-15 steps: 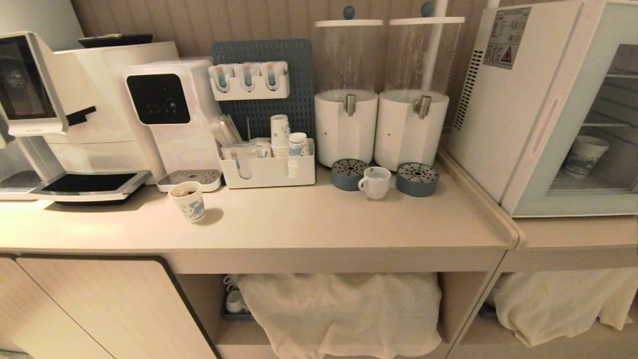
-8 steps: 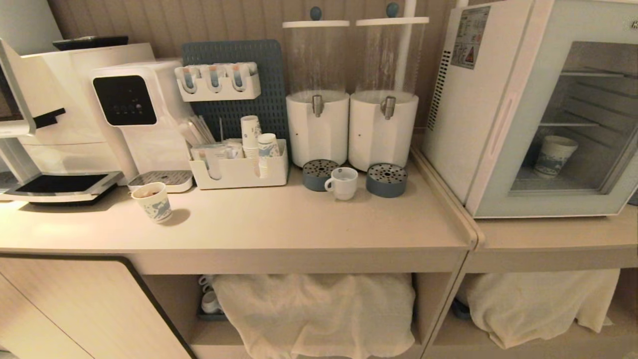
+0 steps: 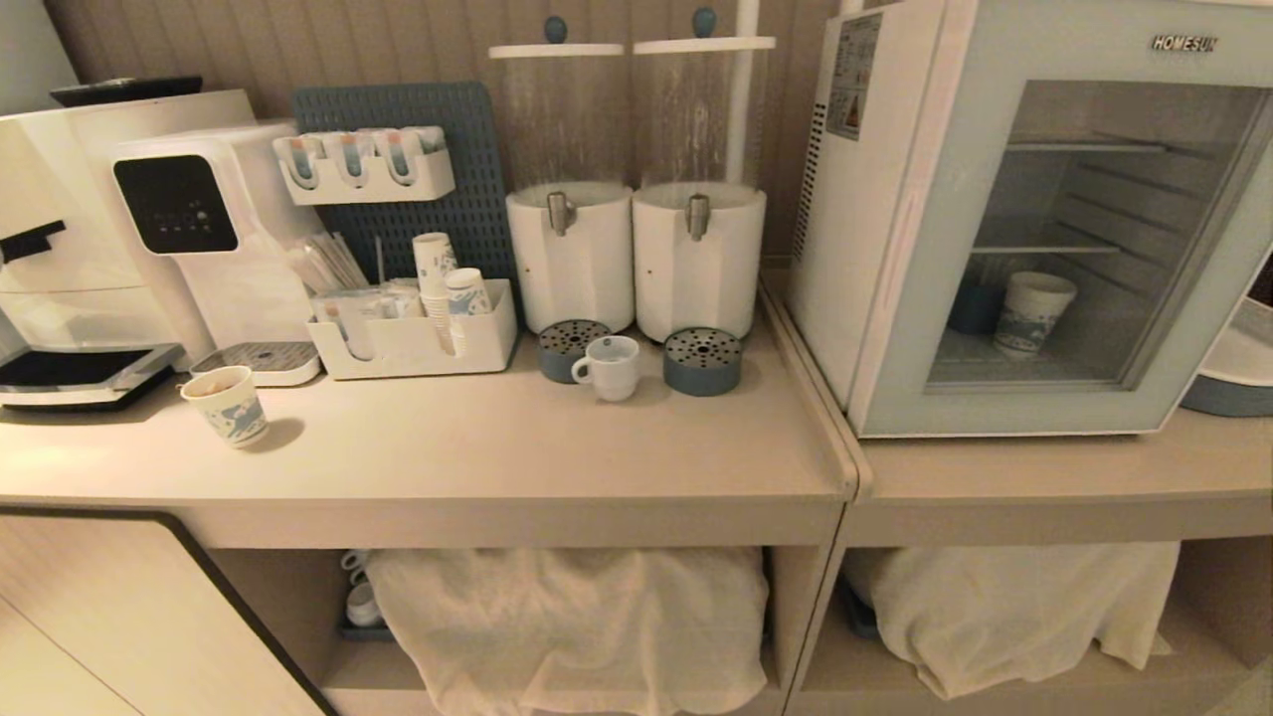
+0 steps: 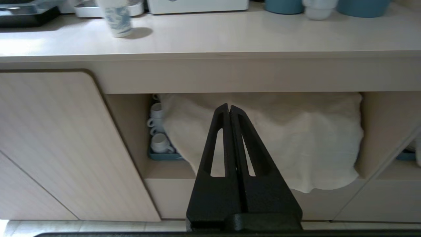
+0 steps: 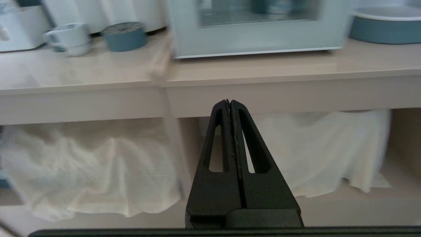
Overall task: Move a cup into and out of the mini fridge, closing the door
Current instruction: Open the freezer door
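Note:
The small white cup [image 3: 611, 366] with a loop handle stands on the counter between two blue drip trays, also seen in the right wrist view [image 5: 69, 38]. The mini fridge [image 3: 875, 219] sits at the right on an adjoining counter. Its glass door [image 3: 1054, 239] is shut. A patterned paper cup [image 3: 1032, 312] stands inside. Neither arm shows in the head view. My left gripper [image 4: 229, 107] hangs shut and empty below the counter edge, facing a white cloth. My right gripper [image 5: 229, 102] is shut and empty too, low in front of the fridge's counter.
Two white drink dispensers [image 3: 636, 254] stand behind the cup. A caddy of paper cups [image 3: 413, 338], a water machine [image 3: 194, 229] and a loose paper cup [image 3: 229, 406] are to the left. White cloths [image 3: 567, 617] cover the lower shelves. A blue-rimmed dish [image 3: 1233, 373] sits right of the fridge.
The whole scene has slid left in the head view: the camera has moved right, bringing the fridge front fully into view. Nothing on the counter moved.

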